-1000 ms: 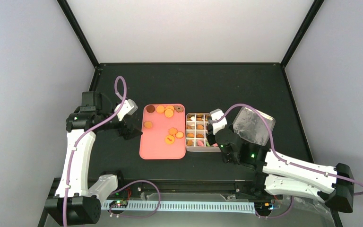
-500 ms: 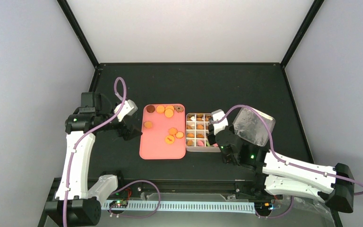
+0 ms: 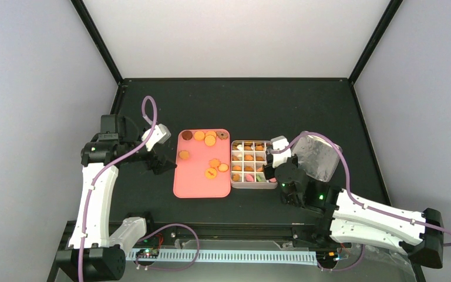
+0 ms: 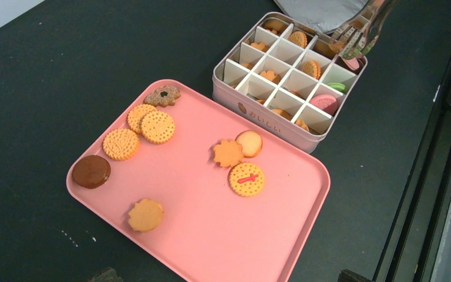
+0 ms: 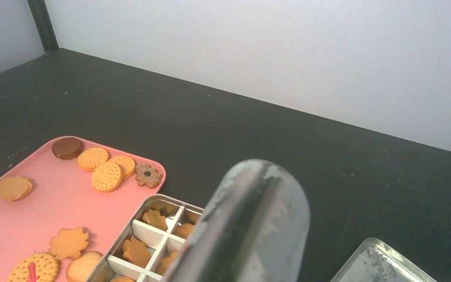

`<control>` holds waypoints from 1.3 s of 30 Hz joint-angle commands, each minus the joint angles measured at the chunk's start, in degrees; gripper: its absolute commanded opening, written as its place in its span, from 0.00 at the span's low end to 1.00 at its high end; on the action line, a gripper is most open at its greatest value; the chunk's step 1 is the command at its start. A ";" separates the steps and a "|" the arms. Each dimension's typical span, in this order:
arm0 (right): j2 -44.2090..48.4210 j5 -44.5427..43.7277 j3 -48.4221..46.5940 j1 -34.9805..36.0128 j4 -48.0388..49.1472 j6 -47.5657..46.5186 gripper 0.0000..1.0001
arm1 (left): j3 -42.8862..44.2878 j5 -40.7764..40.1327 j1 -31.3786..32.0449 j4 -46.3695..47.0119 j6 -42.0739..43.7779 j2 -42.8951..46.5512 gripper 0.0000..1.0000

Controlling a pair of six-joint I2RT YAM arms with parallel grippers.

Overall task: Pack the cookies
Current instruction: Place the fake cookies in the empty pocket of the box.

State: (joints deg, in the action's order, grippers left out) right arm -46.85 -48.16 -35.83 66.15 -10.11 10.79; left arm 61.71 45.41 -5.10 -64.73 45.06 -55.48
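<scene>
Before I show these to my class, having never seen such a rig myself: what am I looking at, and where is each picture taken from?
These are two white robot arms bolted to a black table. One picture looks down from above; the other two come from a camera on each wrist. On the table are a pink tray with loose cookies, a divided tin partly filled, and its lid beside it. The left gripper is open and empty beside the tray. The right gripper holds metal tongs over the tin.
</scene>
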 commanded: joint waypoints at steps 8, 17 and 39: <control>0.72 -5.08 -0.89 0.20 -4.97 3.13 0.19 | 0.86 0.48 0.41 -1.19 1.52 0.99 0.99; 6.89 -6.19 -0.56 0.21 -8.26 5.78 0.16 | 0.95 0.63 0.42 -1.10 1.46 0.64 0.99; -19.53 16.71 -21.50 0.20 0.09 2.17 0.15 | 0.97 -8.14 -0.20 -0.49 -1.44 -0.98 0.99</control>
State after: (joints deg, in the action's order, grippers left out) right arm -58.94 -41.95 -48.73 66.15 -13.43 11.90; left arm 61.71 42.52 -5.10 -64.69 44.66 -55.57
